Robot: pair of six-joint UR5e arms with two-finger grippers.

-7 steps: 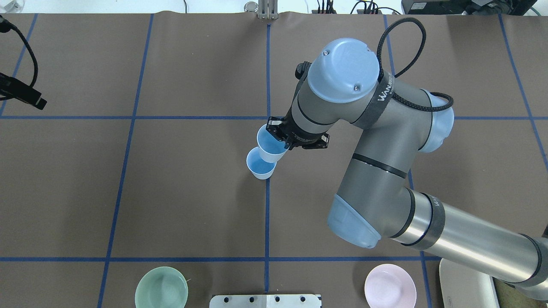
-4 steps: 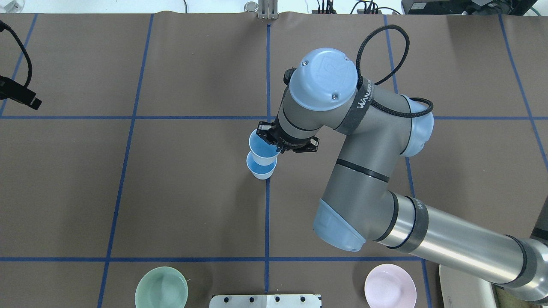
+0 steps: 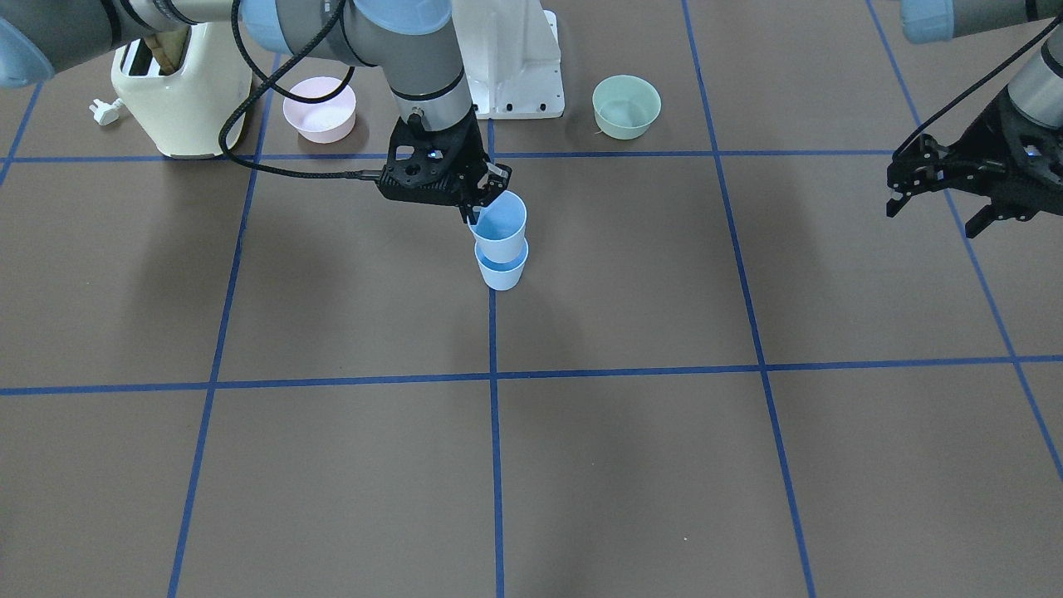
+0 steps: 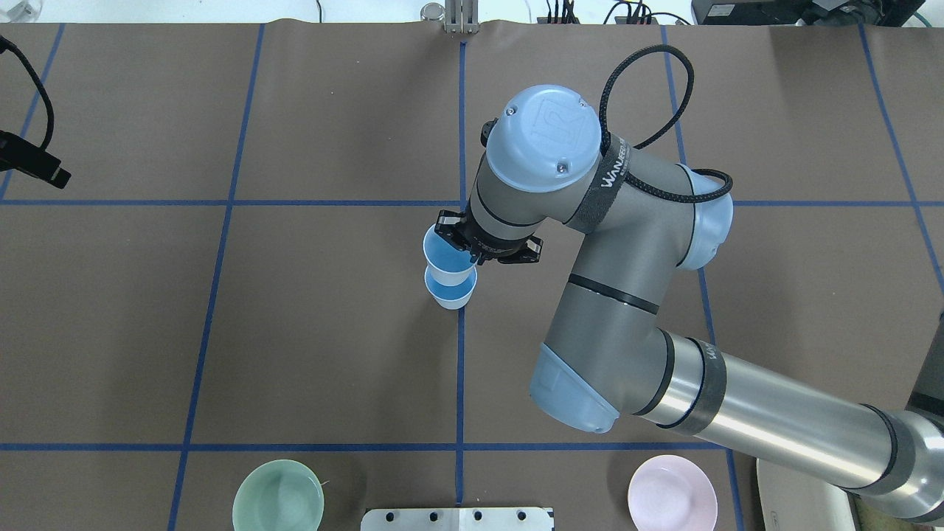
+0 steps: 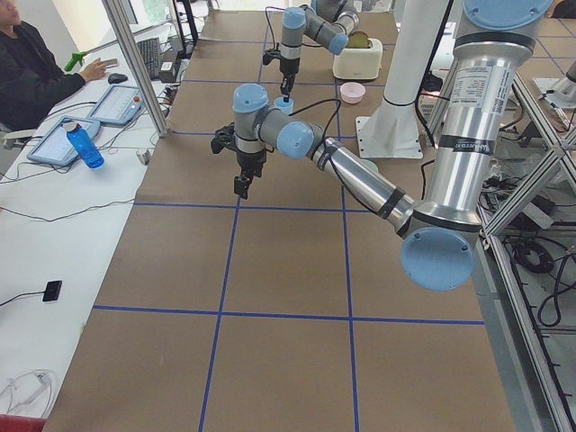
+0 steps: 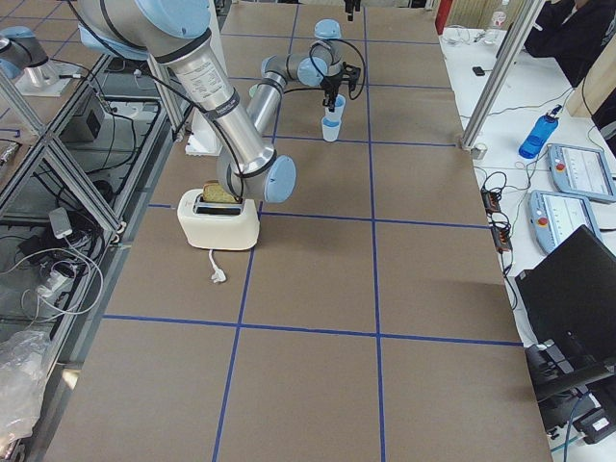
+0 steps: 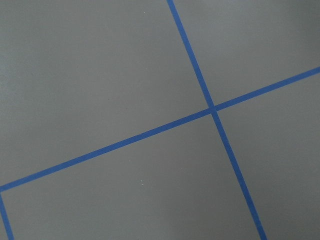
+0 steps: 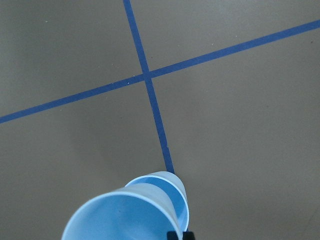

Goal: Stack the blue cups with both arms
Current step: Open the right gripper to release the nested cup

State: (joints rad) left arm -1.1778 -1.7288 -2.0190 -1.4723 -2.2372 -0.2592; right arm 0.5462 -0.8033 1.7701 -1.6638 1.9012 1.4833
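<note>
We hold the upper cup [image 3: 500, 224] by its rim in our clamped right pincer [image 3: 477, 209], leaving its base free to nest in the lower cup [image 3: 502, 275] on the counter [image 3: 332, 332], while our left pincer [image 3: 934, 218] hangs open, empty, aside.

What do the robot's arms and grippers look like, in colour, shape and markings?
Both arms, right arm and left arm, are grey tubes with light-blue joint caps. A black braided cable and a black strap with white lettering sit on the right one. The right gripper and left gripper are black.
</note>
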